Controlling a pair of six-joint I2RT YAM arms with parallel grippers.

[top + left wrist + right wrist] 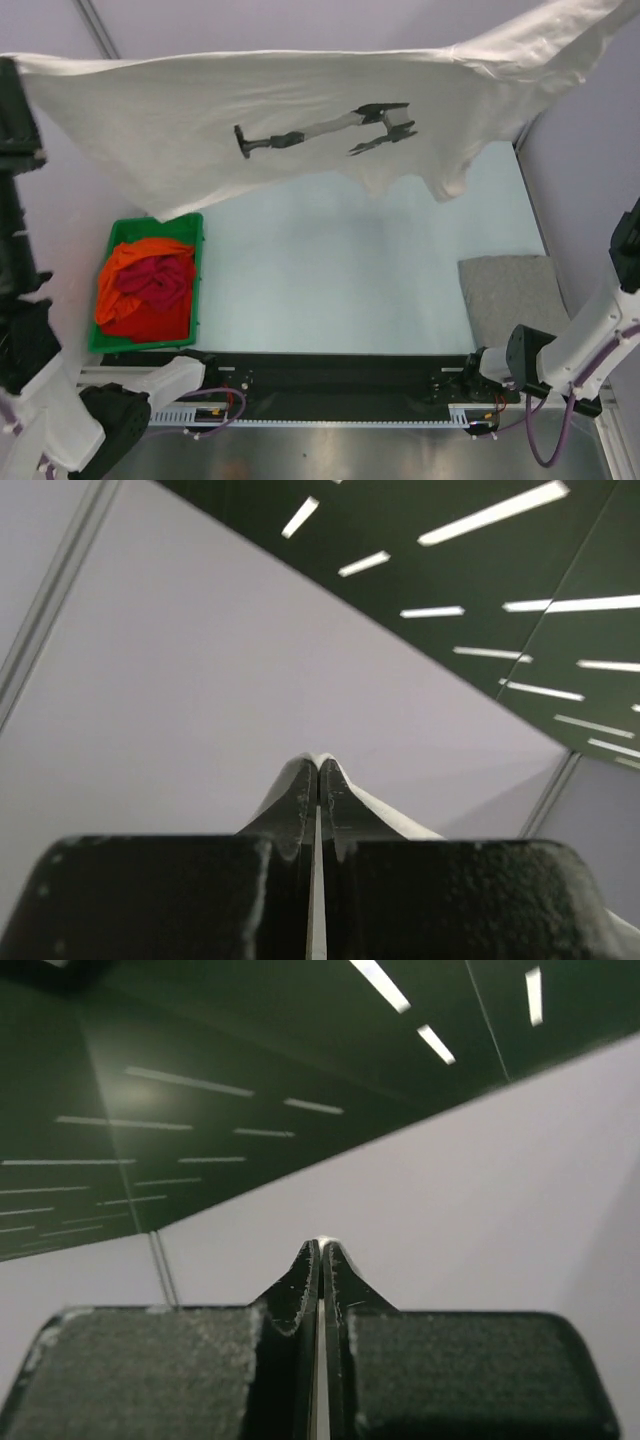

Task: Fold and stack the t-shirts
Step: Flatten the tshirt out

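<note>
Top view: white fabric t-shirt point(200, 110) hangs spread in the air from 9 to 1 o'clock, above the pale tabletop point(330, 270). Grey fabric t-shirt point(510, 285) lies folded at 4 o'clock. Green plastic bin point(150, 222) at 8 o'clock holds orange fabric t-shirt point(120, 270) and dark red fabric t-shirt point(155, 280).
Left wrist: my left end effector point(318, 765) is clamped on a white fabric edge.
Right wrist: my right end effector point(320, 1247) is pinched closed, with a white sliver between the fingers.

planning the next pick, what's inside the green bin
A crumpled orange t-shirt with a dark red t-shirt bunched on top, filling the green bin. Anything beneath them, and the bin's floor, is covered.
</note>
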